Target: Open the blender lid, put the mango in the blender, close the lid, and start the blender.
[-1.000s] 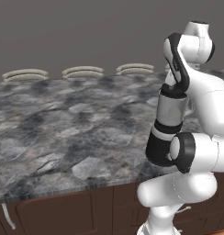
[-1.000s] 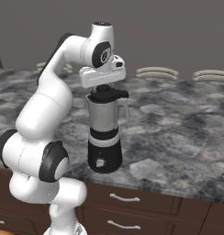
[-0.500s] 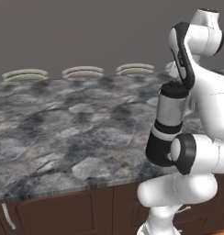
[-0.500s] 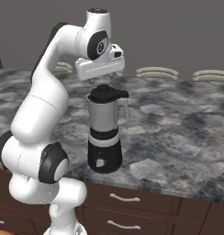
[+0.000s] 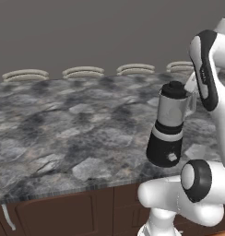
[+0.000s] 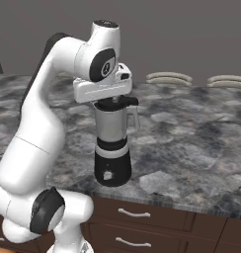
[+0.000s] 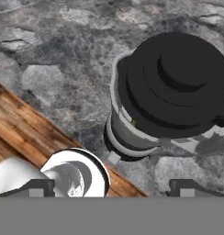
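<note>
The blender stands near the counter's front edge, its white knob facing forward. On top of the jar sits the black blender lid. My gripper hovers near the lid, open, with nothing between its fingers. In the hand view the gripper has its fingertips spread wide and looks down on the lid and jar. A tiny yellowish-green speck shows through the jar wall under the lid. I cannot tell whether it is the mango.
Pale chair backs stand behind the far edge of the dark marble counter. Wooden drawers with handles run below its front edge. My own arm rises close beside the blender.
My hand has moved sideways away from the blender lid and the jaws have opened slightly wider. The lid has stayed on the jar.
</note>
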